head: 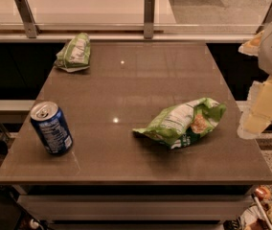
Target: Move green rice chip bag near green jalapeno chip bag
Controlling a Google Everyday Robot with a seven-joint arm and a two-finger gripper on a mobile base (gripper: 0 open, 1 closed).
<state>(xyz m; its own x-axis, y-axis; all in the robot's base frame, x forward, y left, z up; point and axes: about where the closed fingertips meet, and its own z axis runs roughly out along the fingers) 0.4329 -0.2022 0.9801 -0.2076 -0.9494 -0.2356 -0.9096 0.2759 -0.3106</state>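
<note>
The green rice chip bag (184,122) is bright lime-green with a white label and orange chip pictures. It lies crumpled on the brown table (136,80), right of centre and near the front. The green jalapeno chip bag (73,53) is smaller and duller, and lies flat at the table's far left corner. My gripper (253,123) hangs at the right edge of the view, beyond the table's right side. It is to the right of the rice chip bag and apart from it, holding nothing that shows.
A blue soda can (51,128) stands upright near the table's front left corner. A glass rail with metal posts (149,11) runs along the far side of the table. A dark gap lies behind the table on both sides.
</note>
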